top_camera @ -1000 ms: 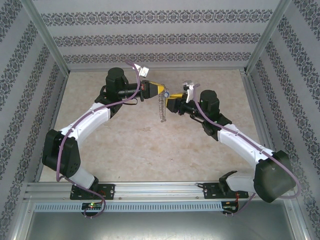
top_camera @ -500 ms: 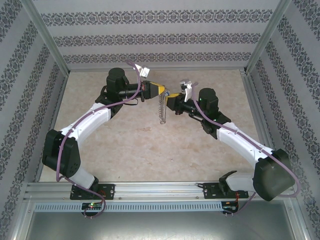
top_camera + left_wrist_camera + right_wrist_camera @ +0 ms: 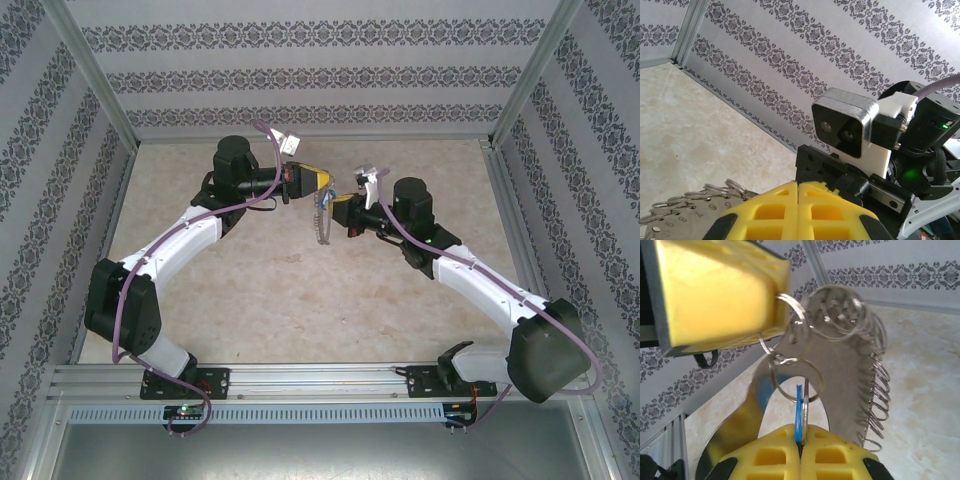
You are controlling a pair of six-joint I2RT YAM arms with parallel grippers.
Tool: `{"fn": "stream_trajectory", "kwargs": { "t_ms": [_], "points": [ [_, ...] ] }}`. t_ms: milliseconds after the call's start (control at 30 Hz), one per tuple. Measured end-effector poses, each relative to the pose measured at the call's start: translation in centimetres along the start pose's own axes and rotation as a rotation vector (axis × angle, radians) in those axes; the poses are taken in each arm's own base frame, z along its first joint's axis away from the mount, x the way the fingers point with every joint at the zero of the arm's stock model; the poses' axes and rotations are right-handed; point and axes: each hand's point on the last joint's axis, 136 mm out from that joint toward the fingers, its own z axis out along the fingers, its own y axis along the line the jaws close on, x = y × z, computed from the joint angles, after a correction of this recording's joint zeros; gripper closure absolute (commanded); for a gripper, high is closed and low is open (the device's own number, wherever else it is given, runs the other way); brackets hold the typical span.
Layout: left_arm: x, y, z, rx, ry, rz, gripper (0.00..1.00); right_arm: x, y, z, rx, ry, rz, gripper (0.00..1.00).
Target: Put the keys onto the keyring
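Left gripper (image 3: 324, 181) is clamped shut on the keyring (image 3: 320, 220), which hangs at 12 o'clock over the table (image 3: 250, 290). Right gripper (image 3: 800, 452), at the keyring's 3 o'clock, pinches the key (image 3: 798, 410). Likely best: steady the keyring and feed the key slowly.

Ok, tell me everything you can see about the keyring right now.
The keyring is shiny, silvery metal: a flat curved band with many small wire rings threaded along one edge. It hangs down between the two arms. The left gripper is shut on its upper end. One small ring by the band's inner curve overlaps the tip of the blue key, which the right gripper pinches edge-on; whether the key is threaded through it, I cannot tell. The left wrist view shows small characters stamped on the band.
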Motion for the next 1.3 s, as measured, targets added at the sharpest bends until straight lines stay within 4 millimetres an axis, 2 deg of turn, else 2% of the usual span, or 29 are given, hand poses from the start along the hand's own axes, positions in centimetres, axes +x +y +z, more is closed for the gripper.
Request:
{"fn": "stream_trajectory", "kwargs": {
  "t_ms": [233,400,433,533,600,667,833,933,1067,1167,1300],
  "points": [
    [0.0,0.0,0.0,0.002,-0.001,-0.005,1.00,-0.3,1.4,0.4,-0.027,0.015,-0.030,1.00],
    [-0.1,-0.1,0.0,0.003,-0.005,-0.004,1.00,-0.3,1.2,0.8,-0.024,0.024,-0.024,1.00],
    [-0.1,-0.1,0.0,0.003,-0.005,-0.004,1.00,-0.2,1.2,0.8,-0.023,0.025,-0.023,0.96],
    [-0.1,-0.1,0.0,0.003,-0.005,-0.006,1.00,-0.3,1.2,0.8,-0.024,0.025,-0.024,0.68],
    [-0.1,-0.1,0.0,0.003,-0.005,-0.007,1.00,-0.3,1.2,0.8,-0.024,0.024,-0.024,0.60],
    [-0.3,-0.2,0.0,0.005,-0.010,-0.003,1.00,-0.4,0.9,0.3,-0.019,0.016,-0.010,0.57],
    [-0.7,-0.4,0.0,0.013,-0.023,0.011,1.00,-0.6,0.3,-3.2,0.005,-0.037,0.031,0.56],
    [-0.7,-0.4,0.0,0.016,-0.028,0.018,1.00,-1.4,1.0,-4.2,-0.008,-0.074,0.032,0.56],
    [-0.3,-0.2,0.0,0.014,-0.024,0.012,1.00,-2.8,1.5,-4.7,-0.027,-0.130,0.048,0.56],
    [-0.2,-0.2,0.0,0.014,-0.023,0.008,1.00,-4.1,1.0,-5.0,-0.029,-0.181,0.082,0.56],
    [-0.1,-0.1,0.0,0.012,-0.021,0.005,1.00,-4.9,0.4,-4.5,-0.043,-0.215,0.139,0.56]
  ]
}}
